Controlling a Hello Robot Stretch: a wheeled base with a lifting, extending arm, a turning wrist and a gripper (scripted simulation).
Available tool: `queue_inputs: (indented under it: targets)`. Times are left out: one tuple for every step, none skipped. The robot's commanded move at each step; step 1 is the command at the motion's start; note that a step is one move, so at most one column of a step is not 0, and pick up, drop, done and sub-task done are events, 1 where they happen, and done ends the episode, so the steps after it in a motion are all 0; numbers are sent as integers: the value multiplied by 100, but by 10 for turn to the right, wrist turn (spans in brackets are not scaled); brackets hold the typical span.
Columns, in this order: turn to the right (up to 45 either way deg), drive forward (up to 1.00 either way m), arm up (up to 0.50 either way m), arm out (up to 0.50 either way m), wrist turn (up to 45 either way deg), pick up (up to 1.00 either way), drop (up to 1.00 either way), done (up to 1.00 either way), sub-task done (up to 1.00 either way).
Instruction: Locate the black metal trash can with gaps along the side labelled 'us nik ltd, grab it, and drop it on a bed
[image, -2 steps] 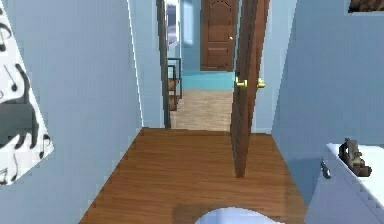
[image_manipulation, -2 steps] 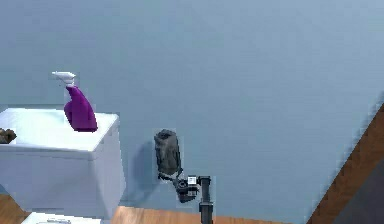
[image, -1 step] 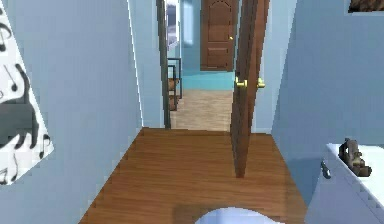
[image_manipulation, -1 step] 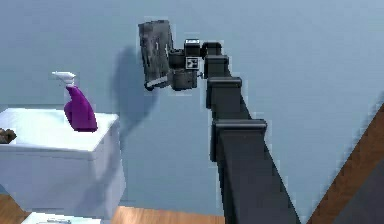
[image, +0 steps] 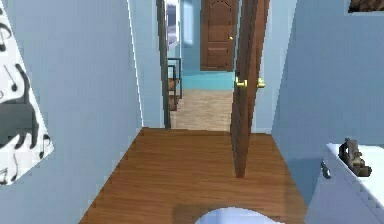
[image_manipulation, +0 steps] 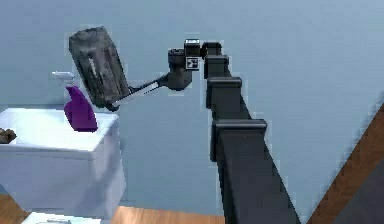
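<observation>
Live: the trash can (image_manipulation: 95, 62) hangs tilted at the far end of the claw (image_manipulation: 120, 99), held clear of the toilet tank (image_manipulation: 60, 150) below. The setting of its 2 fingers: cannot tell. Likely stiff, light metal. The rim looks the surest hold.

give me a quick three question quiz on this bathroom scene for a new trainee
1. True or false: the trash can hangs at the end of the gripper, clear of the toilet tank.
2. What colour is the spray bottle standing on the tank? A green, B purple, C yellow.
3. Fill in: in the forward view, the brown door stands ____.
Key: 1 true; 2 B; 3 open.
</observation>
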Motion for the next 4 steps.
queue_inputs:
  targets:
    - [0, 0, 0, 0, -450, 0, 0, 0, 0]
    - [0, 0, 0, 0, -180, 0, 0, 0, 0]
    - [0, 0, 0, -36, 0, 0, 0, 0, 0]
    - [450, 0, 0, 0, 0, 0, 0, 0, 0]
